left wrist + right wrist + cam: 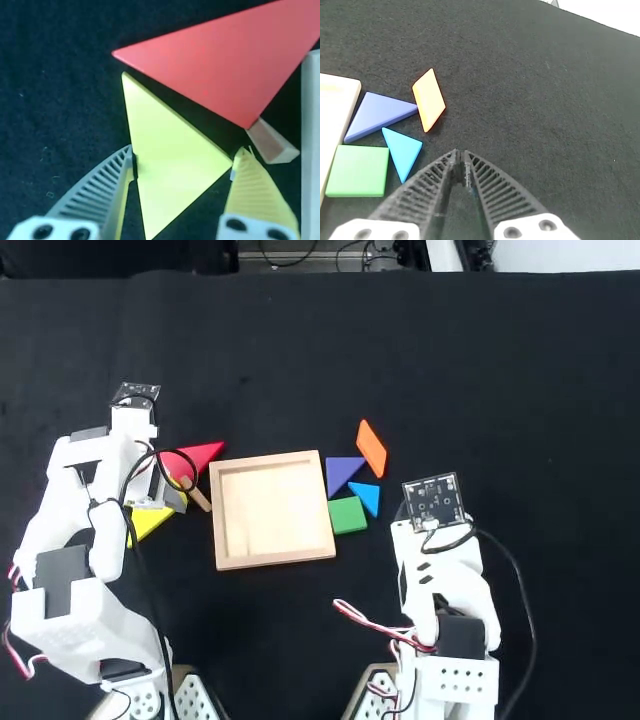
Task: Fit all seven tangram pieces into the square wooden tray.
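Left fingers touch both sides of yellow triangle.

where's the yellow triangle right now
The yellow triangle sits left of the wooden tray in the high view, just below the red triangle, pinched in the left end effector.

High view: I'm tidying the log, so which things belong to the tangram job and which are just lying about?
Job: tray, red triangle, yellow triangle, purple triangle, blue triangle, green square, orange parallelogram, tan piece.
Lying about: cables behind the table.
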Robot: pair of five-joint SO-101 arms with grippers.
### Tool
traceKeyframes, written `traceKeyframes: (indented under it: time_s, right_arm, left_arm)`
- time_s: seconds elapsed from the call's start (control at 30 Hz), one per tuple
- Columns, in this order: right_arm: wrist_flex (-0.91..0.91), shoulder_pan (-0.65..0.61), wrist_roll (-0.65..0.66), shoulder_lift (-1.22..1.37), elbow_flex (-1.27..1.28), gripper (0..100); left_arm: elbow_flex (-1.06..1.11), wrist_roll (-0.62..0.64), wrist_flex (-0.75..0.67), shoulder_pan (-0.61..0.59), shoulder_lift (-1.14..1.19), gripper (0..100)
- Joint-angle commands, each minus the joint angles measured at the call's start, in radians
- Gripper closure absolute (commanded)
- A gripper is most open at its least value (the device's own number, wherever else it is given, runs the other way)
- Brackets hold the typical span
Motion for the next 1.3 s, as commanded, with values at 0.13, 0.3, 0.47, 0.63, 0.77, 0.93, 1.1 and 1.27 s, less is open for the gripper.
traceKeyframes:
  time_s: [0.13, 0.3, 0.47, 0.63, 0.77, 0.93, 1.1, 1.27]
  right_arm:
    - [0.005, 0.012, -0.005, -0.031, -0.001, 98.4]
    - [0.005, 0.012, -0.005, -0.031, -0.001, 98.4]
    - [0.005, 0.012, -0.005, -0.031, -0.001, 98.4]
    - [0.005, 0.012, -0.005, -0.031, -0.001, 98.4]
    - [0.005, 0.012, -0.005, -0.031, -0.001, 98.4]
    - [0.005, 0.012, -0.005, -0.031, -0.001, 98.4]
    - [0.005, 0.012, -0.005, -0.031, -0.001, 98.4]
    - [0.005, 0.012, -0.005, -0.031, -0.001, 98.4]
  left_arm:
    - [-0.030, -0.006, -0.014, 0.013, -0.026, 83]
    - [-0.035, -0.008, -0.014, 0.033, -0.026, 91]
    - [-0.030, -0.008, -0.012, 0.045, -0.026, 95]
    - [-0.035, -0.008, -0.012, 0.041, -0.026, 97]
    - [-0.035, -0.008, -0.006, 0.044, -0.029, 97]
    - [-0.042, -0.008, -0.003, 0.044, -0.038, 97]
    - [-0.070, 0.000, 0.049, 0.045, -0.038, 97]
    - [-0.165, 0.031, 0.189, 0.036, -0.038, 97]
